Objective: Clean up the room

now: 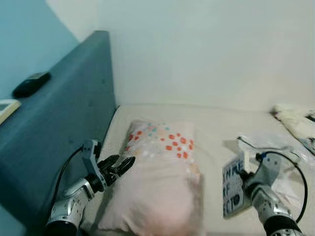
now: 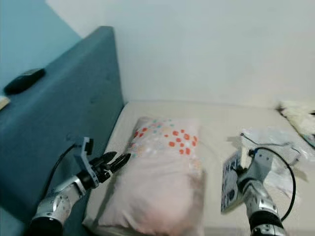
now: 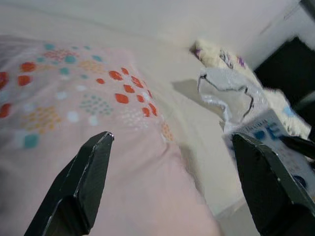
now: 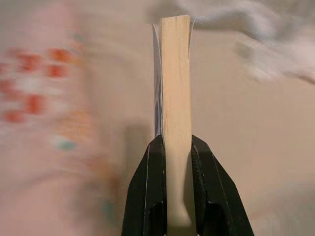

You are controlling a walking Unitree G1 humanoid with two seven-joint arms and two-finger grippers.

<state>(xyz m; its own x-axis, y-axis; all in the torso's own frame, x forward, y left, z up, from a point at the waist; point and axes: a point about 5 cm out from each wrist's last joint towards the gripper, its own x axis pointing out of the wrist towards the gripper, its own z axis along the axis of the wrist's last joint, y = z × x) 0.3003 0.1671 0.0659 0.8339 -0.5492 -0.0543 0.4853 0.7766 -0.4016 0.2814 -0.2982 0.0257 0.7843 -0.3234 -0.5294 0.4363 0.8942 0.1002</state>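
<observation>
A pale pink pillow [image 1: 157, 187] with red and teal dots lies on the cream bed [image 1: 216, 123]. My left gripper [image 1: 120, 164] is open at the pillow's left edge, its fingers [image 3: 83, 182] spread wide over the fabric. My right gripper [image 1: 242, 173] is shut on a book [image 1: 232, 189] with a white and dark blue lettered cover, held on edge just above the mattress to the right of the pillow. The right wrist view looks along the book's page edge [image 4: 175, 78], clamped between both fingers.
A dark blue headboard [image 1: 64, 123] runs along the left with a black object [image 1: 30, 83] on top. A crumpled clear plastic bag [image 1: 270, 145] and a cream cloth [image 1: 295, 120] lie at the bed's right. A white wall stands behind.
</observation>
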